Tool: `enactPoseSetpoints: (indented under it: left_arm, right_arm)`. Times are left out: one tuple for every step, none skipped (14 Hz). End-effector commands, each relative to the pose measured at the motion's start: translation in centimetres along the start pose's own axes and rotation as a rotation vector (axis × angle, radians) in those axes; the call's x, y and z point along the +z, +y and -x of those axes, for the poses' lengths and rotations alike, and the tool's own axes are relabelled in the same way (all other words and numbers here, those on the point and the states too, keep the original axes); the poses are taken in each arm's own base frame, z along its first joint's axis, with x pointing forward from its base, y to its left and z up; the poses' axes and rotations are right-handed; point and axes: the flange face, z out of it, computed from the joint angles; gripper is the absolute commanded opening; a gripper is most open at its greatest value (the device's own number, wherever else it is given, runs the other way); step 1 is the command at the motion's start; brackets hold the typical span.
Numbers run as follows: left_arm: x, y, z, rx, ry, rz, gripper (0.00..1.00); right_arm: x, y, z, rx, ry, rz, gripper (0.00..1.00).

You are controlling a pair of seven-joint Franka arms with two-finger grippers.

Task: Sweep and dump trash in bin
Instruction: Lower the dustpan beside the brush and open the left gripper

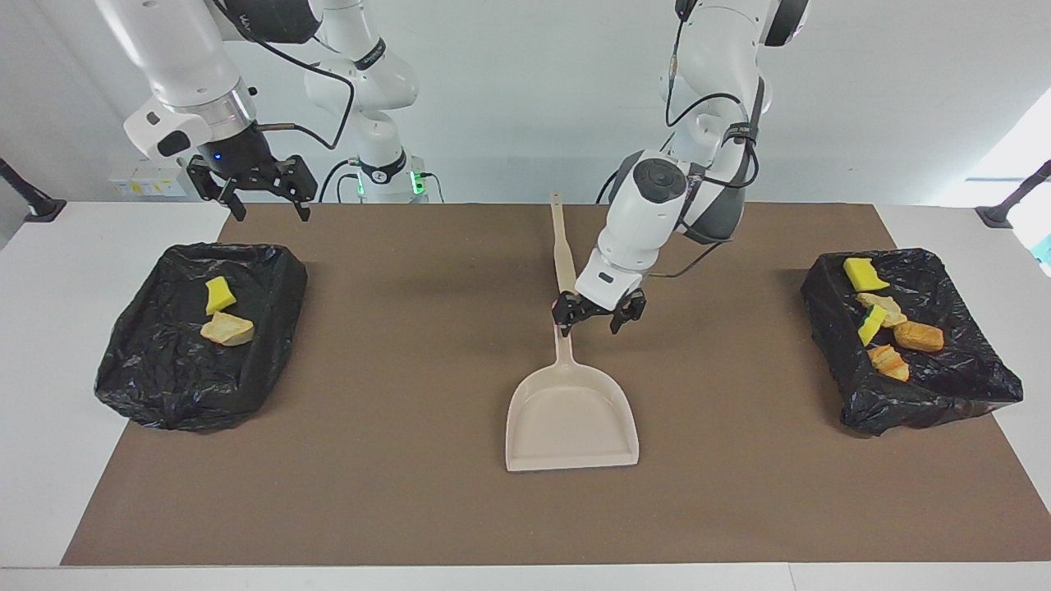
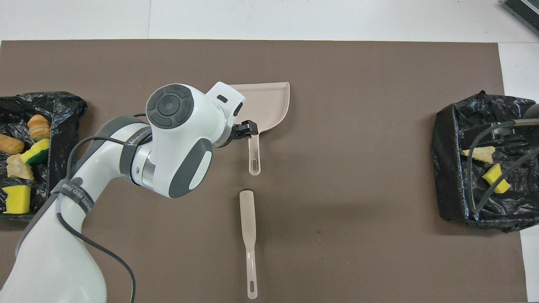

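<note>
Left gripper (image 1: 596,318): hangs over the brown mat just beside the dustpan's handle, toward the left arm's end of the table; its fingers stand apart and hold nothing, one fingertip close by the handle's top end
Right gripper (image 1: 261,190): waits in the air near the robots' edge of the mat, above the edge of the bin at the right arm's end; its fingers are spread wide and empty
Dustpan (image 1: 572,419): beige, flat on the mat in the middle of the table, its open mouth turned away from the robots, its handle pointing toward them; no scrap shows in the pan
Brush (image 1: 562,250): a slim beige stick lying on the mat, nearer to the robots than the dustpan and roughly in line with its handle, apart from it; in the overhead view a clear gap shows between its head and the handle's end
Bin at the left arm's end (image 1: 944,377): a tray lined with black plastic, on the edge of the mat
Trash in that bin (image 1: 918,335): a yellow sponge piece, a yellow-and-green sponge piece and three tan or orange bread-like lumps, all inside the liner
Bin at the right arm's end (image 1: 164,386): a like tray lined in black
Trash in that bin (image 1: 227,328): one yellow sponge piece and one tan lump just beside it
Mat (image 1: 369,492): brown, covering most of the white table (image 1: 33,460)
</note>
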Motion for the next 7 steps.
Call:
enactPoseSetpoints:
  left_arm:
    - [-3.1, -3.9, -1.1, -0.034, -0.029, -0.045, 1.0]
    - [-3.7, -5.3, -1.2, -0.026, -0.053, -0.062, 1.0]
    - [-4.6, -7.0, -1.5, 0.008, -0.076, -0.075, 1.0]
    - [-5.9, -9.2, -1.9, 0.039, -0.098, -0.086, 1.0]
    - [-7.5, -11.1, -2.1, 0.058, -0.11, -0.091, 1.0]
    - [-8.8, -12.9, -2.3, 0.074, -0.119, -0.094, 1.0]
    - [-9.6, -14.6, -2.6, 0.087, -0.135, -0.097, 1.0]
  right_arm:
    - [-0.4, 0.2, 0.3, 0.016, -0.001, -0.022, 1.0]
    - [-0.4, 0.2, 0.3, 0.016, 0.001, -0.022, 1.0]
    - [-0.4, 0.2, 0.3, 0.016, 0.001, -0.022, 1.0]
    - [-0.4, 0.2, 0.3, 0.016, 0.001, -0.022, 1.0]
    - [-0.4, 0.2, 0.3, 0.016, 0.001, -0.022, 1.0]
    - [-0.4, 0.2, 0.3, 0.016, 0.001, -0.022, 1.0]
    - [-0.4, 0.2, 0.3, 0.016, 0.001, -0.022, 1.0]
